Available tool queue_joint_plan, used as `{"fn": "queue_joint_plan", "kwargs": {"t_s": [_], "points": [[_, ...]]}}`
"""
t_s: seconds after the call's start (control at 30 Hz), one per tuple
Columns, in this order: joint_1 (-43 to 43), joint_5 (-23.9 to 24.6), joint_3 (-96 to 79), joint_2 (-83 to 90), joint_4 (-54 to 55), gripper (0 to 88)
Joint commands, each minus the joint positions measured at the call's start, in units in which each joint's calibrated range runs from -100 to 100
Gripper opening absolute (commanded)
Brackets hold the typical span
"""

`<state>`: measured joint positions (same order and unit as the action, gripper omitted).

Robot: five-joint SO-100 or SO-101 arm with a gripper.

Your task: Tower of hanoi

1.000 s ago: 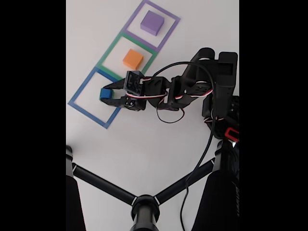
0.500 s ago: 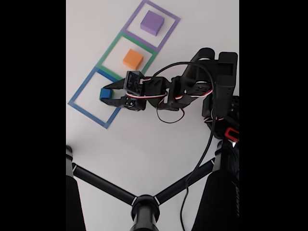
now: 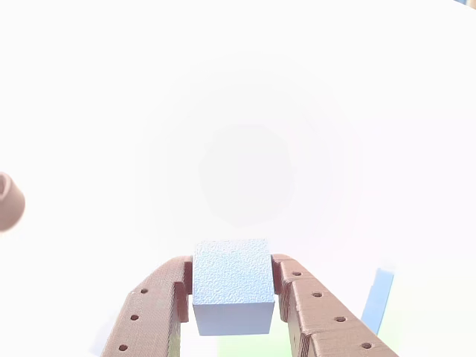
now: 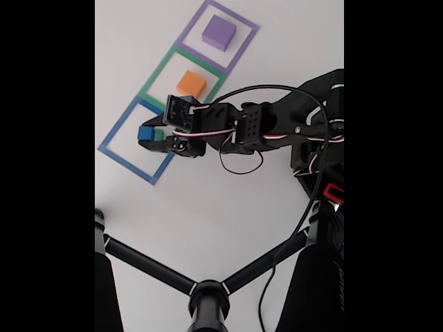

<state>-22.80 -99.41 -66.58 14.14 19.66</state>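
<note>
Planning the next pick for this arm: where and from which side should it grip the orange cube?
Grip the orange cube across two opposite flat side faces, coming down from above. It sits alone inside the green square, sides free. The gripper now holds the blue cube.

A hobby robotics bench: a white table point(image 4: 208, 200) with taped coloured squares point(image 4: 135, 145), a camera tripod point(image 4: 208, 297) standing below them.

We see the other view badly overexposed: the bench point(image 3: 238, 111) washes out to glaring white, and the blue cube point(image 3: 231, 286) looks pale. The fixed view is evenly bright, slightly soft, with faint shadows and black bars at both sides.
</note>
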Motion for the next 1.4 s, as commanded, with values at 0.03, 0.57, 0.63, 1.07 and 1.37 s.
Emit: {"fn": "queue_joint_plan", "kwargs": {"t_s": [0.03, 0.57, 0.63, 1.07, 1.37], "points": [[1.3, -0.6, 11.1, 14.8, -26.6, 4.5], [11.5, -0.6, 58.3, 21.4, -88.2, 4.4], [13.8, -0.6, 62.2, 21.4, -92.4, 4.4], [28.0, -0.6, 70.6, 21.3, -101.9, 4.3], [39.5, -0.6, 69.9, 20.8, -101.1, 4.3]]}}
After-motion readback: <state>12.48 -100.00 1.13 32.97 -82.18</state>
